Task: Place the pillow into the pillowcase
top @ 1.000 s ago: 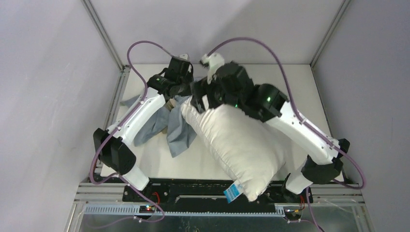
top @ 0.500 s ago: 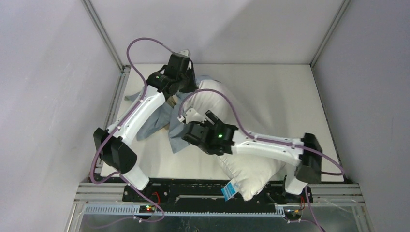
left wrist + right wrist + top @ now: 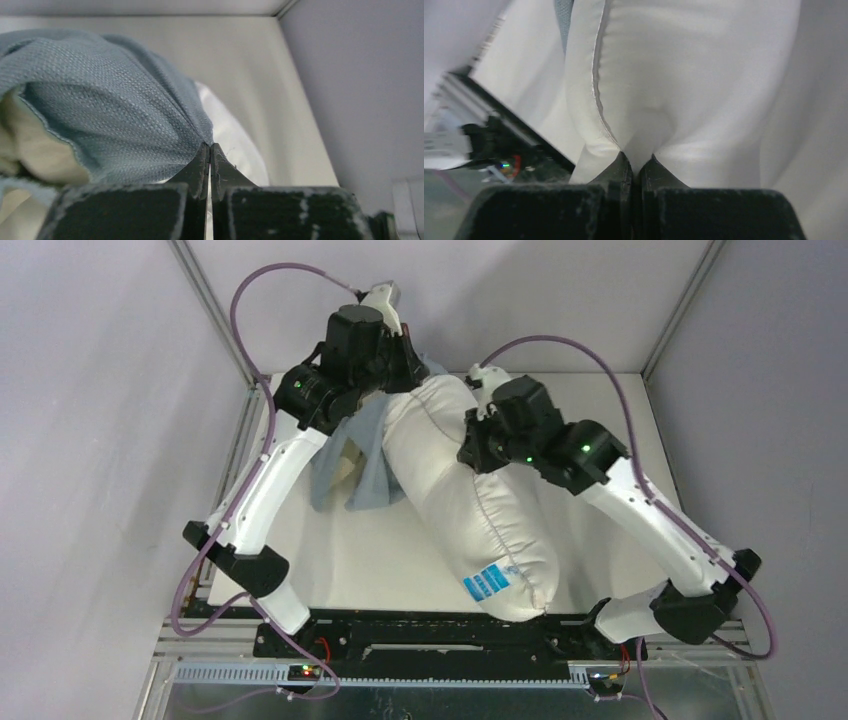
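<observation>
The off-white pillow (image 3: 470, 505) lies diagonally across the table, its blue tag (image 3: 487, 580) near the front edge and its far end at the back. The blue-grey pillowcase (image 3: 365, 455) hangs crumpled at the pillow's far left side. My left gripper (image 3: 210, 146) is shut on a fold of the pillowcase (image 3: 115, 115), lifted at the back. My right gripper (image 3: 638, 160) is shut on a pinch of the pillow (image 3: 684, 75) by its stitched seam, on the pillow's right flank in the top view (image 3: 478, 435).
The white table (image 3: 620, 440) is walled by grey panels at the left, back and right. A black rail with the arm bases (image 3: 440, 625) runs along the front edge. Purple cables loop above both arms.
My right arm moved a little to the right and pinched shut on the pillow. The left arm rose toward the back with the pillowcase. The pillow rolled, its tag now facing up.
</observation>
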Controlling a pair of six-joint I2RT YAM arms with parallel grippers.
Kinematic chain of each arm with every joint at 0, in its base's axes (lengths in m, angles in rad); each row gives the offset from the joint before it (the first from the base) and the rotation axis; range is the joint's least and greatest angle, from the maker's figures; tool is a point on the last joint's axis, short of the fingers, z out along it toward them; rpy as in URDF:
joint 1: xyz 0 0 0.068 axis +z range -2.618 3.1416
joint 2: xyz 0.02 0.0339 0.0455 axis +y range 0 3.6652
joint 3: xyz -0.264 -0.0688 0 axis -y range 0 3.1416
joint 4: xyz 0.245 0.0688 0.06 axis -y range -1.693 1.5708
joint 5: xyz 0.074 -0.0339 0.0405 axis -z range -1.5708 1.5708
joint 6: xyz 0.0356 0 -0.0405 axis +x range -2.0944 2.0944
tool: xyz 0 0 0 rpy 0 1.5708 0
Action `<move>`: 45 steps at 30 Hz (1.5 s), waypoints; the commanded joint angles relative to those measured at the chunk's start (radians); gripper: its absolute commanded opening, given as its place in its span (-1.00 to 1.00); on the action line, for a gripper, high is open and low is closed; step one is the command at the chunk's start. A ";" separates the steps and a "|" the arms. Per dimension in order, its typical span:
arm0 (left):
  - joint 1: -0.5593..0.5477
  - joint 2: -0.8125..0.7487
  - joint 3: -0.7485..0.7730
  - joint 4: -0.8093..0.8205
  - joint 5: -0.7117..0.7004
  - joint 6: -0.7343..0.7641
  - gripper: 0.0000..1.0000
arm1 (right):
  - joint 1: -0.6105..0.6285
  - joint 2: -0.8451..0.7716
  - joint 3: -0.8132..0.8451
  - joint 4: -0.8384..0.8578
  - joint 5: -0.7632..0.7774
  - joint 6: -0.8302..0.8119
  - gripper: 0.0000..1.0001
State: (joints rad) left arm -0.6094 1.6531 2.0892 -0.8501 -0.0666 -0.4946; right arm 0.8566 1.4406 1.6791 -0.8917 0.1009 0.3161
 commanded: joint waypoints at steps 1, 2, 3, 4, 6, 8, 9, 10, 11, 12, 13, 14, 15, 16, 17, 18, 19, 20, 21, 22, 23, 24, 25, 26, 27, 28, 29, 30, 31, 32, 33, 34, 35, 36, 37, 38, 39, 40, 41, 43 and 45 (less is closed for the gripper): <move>-0.054 0.022 0.122 -0.002 0.108 0.033 -0.95 | -0.087 -0.014 0.025 0.194 -0.310 0.097 -1.00; -0.056 0.023 0.117 -0.003 0.115 0.038 -0.81 | -0.105 -0.009 0.007 0.207 -0.320 0.108 -1.00; -0.058 0.019 0.105 -0.001 0.117 0.046 -0.62 | -0.124 -0.006 -0.023 0.229 -0.344 0.125 -1.00; -0.059 0.006 0.085 0.005 0.115 0.053 -0.43 | -0.148 -0.005 -0.053 0.254 -0.368 0.146 -1.00; -0.066 -0.057 -0.003 0.036 0.101 0.074 -0.06 | -0.187 0.005 -0.105 0.282 -0.379 0.167 -1.00; -0.068 -0.138 -0.101 0.054 0.053 0.088 0.22 | -0.218 0.015 -0.134 0.286 -0.378 0.170 -1.00; -0.068 -0.189 -0.158 0.063 0.012 0.091 0.32 | -0.228 0.015 -0.148 0.297 -0.383 0.171 -1.00; -0.068 -0.240 -0.218 0.069 -0.035 0.092 0.38 | -0.236 0.016 -0.165 0.311 -0.394 0.174 -1.00; -0.064 -0.285 -0.282 0.074 -0.080 0.090 0.40 | -0.240 0.018 -0.170 0.321 -0.401 0.176 -1.00; -0.062 -0.333 -0.344 0.076 -0.149 0.088 0.42 | -0.244 0.023 -0.168 0.324 -0.405 0.176 -1.00; -0.056 -0.376 -0.417 0.080 -0.200 0.081 0.43 | -0.243 0.030 -0.163 0.324 -0.408 0.175 -1.00; -0.044 -0.413 -0.484 0.087 -0.237 0.071 0.43 | -0.243 0.035 -0.159 0.324 -0.411 0.174 -1.00; -0.025 -0.446 -0.561 0.093 -0.262 0.057 0.43 | -0.242 0.040 -0.154 0.325 -0.415 0.174 -1.00; 0.002 -0.471 -0.632 0.105 -0.273 0.042 0.43 | -0.241 0.041 -0.150 0.324 -0.415 0.173 -1.00; 0.034 -0.491 -0.697 0.124 -0.274 0.030 0.43 | -0.240 0.043 -0.146 0.322 -0.415 0.173 -1.00; 0.063 -0.506 -0.757 0.146 -0.284 0.022 0.43 | -0.239 0.042 -0.144 0.323 -0.415 0.173 -1.00; 0.094 -0.515 -0.806 0.177 -0.287 0.016 0.44 | -0.239 0.041 -0.143 0.324 -0.415 0.173 -1.00; 0.126 -0.516 -0.850 0.209 -0.273 0.011 0.44 | -0.239 0.040 -0.140 0.324 -0.415 0.174 -1.00; 0.156 -0.510 -0.879 0.238 -0.265 0.003 0.45 | -0.238 0.041 -0.136 0.323 -0.417 0.175 -1.00; 0.184 -0.497 -0.897 0.264 -0.261 -0.004 0.47 | -0.237 0.040 -0.131 0.319 -0.416 0.174 -1.00; 0.199 -0.480 -0.908 0.289 -0.256 -0.009 0.48 | -0.236 0.041 -0.124 0.313 -0.414 0.172 -1.00; 0.213 -0.460 -0.913 0.313 -0.254 -0.015 0.49 | -0.234 0.041 -0.120 0.311 -0.410 0.169 -1.00; 0.222 -0.441 -0.917 0.343 -0.254 -0.020 0.49 | -0.232 0.042 -0.118 0.309 -0.409 0.168 -1.00; 0.227 -0.423 -0.926 0.390 -0.258 -0.022 0.49 | -0.229 0.042 -0.115 0.309 -0.409 0.169 -1.00; 0.231 -0.404 -0.928 0.436 -0.266 -0.028 0.48 | -0.228 0.044 -0.112 0.308 -0.408 0.168 -1.00; 0.236 -0.384 -0.925 0.461 -0.263 -0.030 0.46 | -0.228 0.047 -0.109 0.307 -0.409 0.169 -1.00; 0.237 -0.365 -0.923 0.489 -0.259 -0.029 0.43 | -0.225 0.048 -0.106 0.305 -0.408 0.170 -1.00; 0.236 -0.346 -0.919 0.506 -0.266 -0.030 0.40 | -0.222 0.049 -0.104 0.304 -0.407 0.170 -1.00; 0.236 -0.326 -0.911 0.511 -0.280 -0.031 0.37 | -0.220 0.050 -0.102 0.304 -0.406 0.170 -1.00; 0.238 -0.310 -0.901 0.517 -0.294 -0.029 0.32 | -0.217 0.052 -0.098 0.303 -0.404 0.170 -1.00; 0.238 -0.298 -0.899 0.530 -0.312 -0.029 0.27 | -0.215 0.054 -0.096 0.301 -0.402 0.170 -1.00; 0.238 -0.289 -0.898 0.547 -0.332 -0.022 0.20 | -0.214 0.054 -0.094 0.299 -0.400 0.171 -1.00; 0.239 -0.273 -0.893 0.559 -0.344 -0.014 0.11 | -0.213 0.056 -0.092 0.298 -0.399 0.172 -1.00; 0.239 -0.257 -0.877 0.560 -0.353 -0.003 0.02 | -0.209 0.054 -0.088 0.297 -0.397 0.174 -1.00; 0.239 -0.241 -0.859 0.547 -0.351 0.016 -0.09 | -0.208 0.054 -0.084 0.293 -0.395 0.175 -1.00; 0.240 -0.226 -0.840 0.539 -0.347 0.032 -0.21 | -0.205 0.051 -0.078 0.290 -0.392 0.175 -1.00; 0.239 -0.219 -0.829 0.534 -0.339 0.044 -0.35 | -0.204 0.051 -0.069 0.285 -0.386 0.173 -1.00; 0.239 -0.220 -0.824 0.536 -0.325 0.057 -0.51 | -0.202 0.049 -0.062 0.279 -0.379 0.170 -1.00; 0.238 -0.224 -0.822 0.536 -0.315 0.066 -0.68 | -0.201 0.049 -0.056 0.272 -0.373 0.168 -1.00; 0.234 -0.251 -0.824 0.536 -0.288 0.082 -0.96 | -0.201 0.047 -0.045 0.263 -0.364 0.170 -1.00; 0.215 -0.300 -0.818 0.531 -0.270 0.107 -1.00 | -0.198 0.047 -0.037 0.254 -0.358 0.169 -1.00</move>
State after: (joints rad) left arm -0.3756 1.4361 1.1893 -0.3527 -0.3580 -0.4522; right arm 0.6537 1.5059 1.5536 -0.6998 -0.2684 0.4747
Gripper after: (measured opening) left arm 0.022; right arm 0.033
